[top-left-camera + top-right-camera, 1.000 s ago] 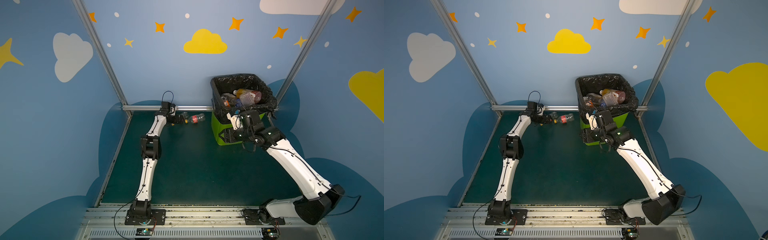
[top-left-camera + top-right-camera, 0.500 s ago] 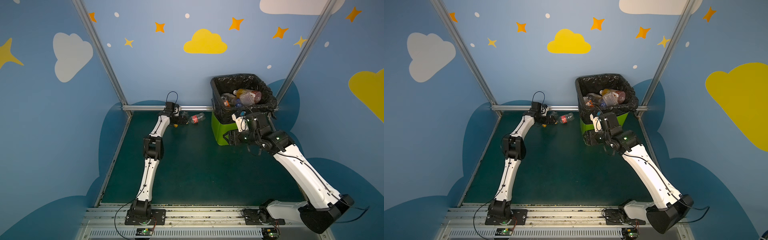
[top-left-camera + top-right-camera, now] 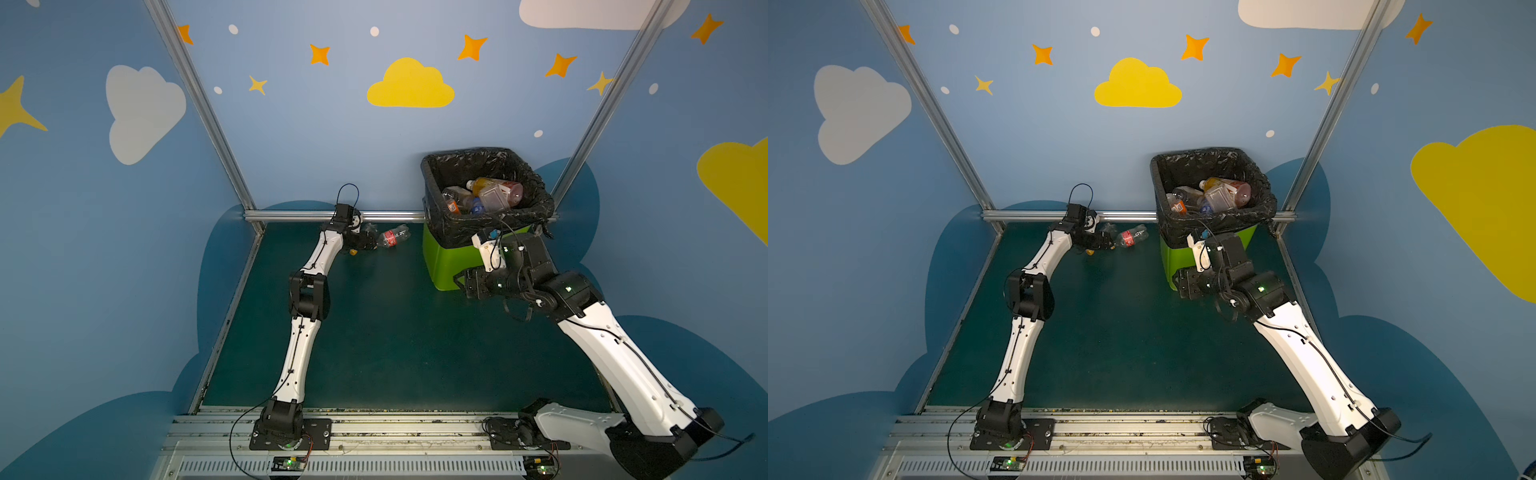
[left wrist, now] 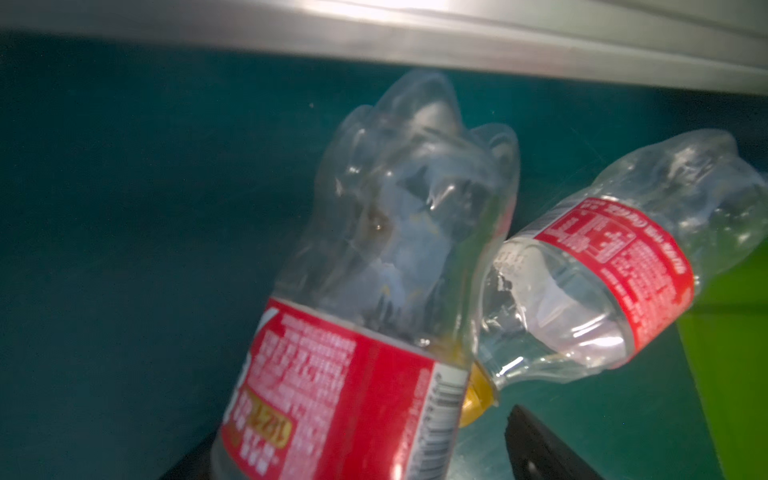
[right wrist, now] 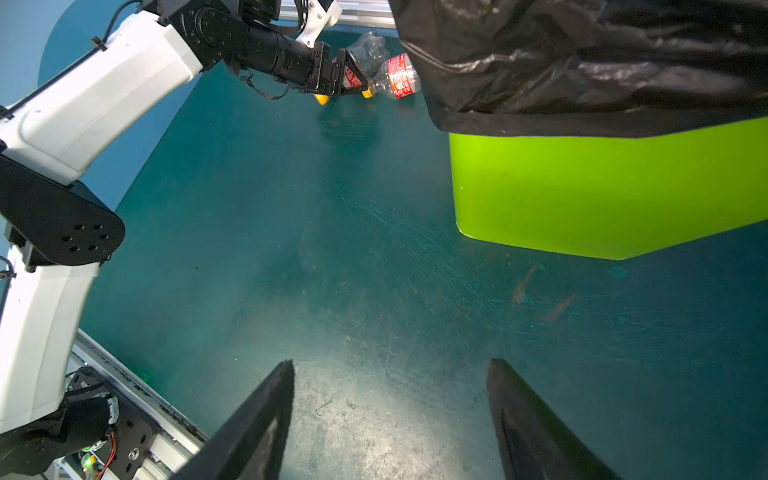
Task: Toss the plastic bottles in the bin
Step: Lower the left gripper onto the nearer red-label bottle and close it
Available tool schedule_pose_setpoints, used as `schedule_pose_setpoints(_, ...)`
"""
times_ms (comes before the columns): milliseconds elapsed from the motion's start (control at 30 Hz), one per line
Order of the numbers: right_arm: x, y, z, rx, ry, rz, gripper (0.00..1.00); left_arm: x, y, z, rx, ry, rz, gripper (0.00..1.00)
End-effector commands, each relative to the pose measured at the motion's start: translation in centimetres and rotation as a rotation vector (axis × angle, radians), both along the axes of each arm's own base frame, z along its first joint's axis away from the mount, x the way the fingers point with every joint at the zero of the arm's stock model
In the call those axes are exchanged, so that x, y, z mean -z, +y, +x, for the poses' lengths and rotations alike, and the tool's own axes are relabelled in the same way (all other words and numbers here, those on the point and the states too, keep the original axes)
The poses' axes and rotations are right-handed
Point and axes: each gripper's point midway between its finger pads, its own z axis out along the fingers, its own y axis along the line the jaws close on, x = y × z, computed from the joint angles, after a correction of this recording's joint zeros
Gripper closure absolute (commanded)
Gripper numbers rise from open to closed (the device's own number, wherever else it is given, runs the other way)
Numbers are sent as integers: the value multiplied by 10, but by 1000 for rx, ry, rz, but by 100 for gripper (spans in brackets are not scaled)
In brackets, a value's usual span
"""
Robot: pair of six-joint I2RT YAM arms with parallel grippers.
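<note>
the step in hand looked like the pick-up of one of the two plastic bottles lying on the table [image 3: 395, 332], both at its far edge, just beside the bin [image 3: 449, 262]. the left gripper [image 5: 347, 79] straddled the nearer bottle [image 4: 374, 291] at its red label, jaws released, with a gap showing beside one finger [image 4: 540, 449]. the second bottle [image 4: 602, 282] touched it, yellow cap toward the gripper. the right gripper [image 5: 390, 363] hung spread and empty over bare table near the bin's front. other bottles [image 3: 494, 195] filled the bin close to its rim. next, the left jaws probably needed to clench on the label, lift clear of the neighbour, then carry over the rim.
</note>
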Motion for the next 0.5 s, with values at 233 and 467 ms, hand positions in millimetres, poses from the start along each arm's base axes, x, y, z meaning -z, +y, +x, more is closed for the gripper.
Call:
schedule_pose_setpoints(233, 1, -6, -6, -4, -4, -11, 26, 1, 11, -8, -69, 52, 26, 15)
schedule_pose_setpoints(467, 2, -9, -10, -7, -3, -15, 26, -9, 15, -6, -98, 26, 43, 25)
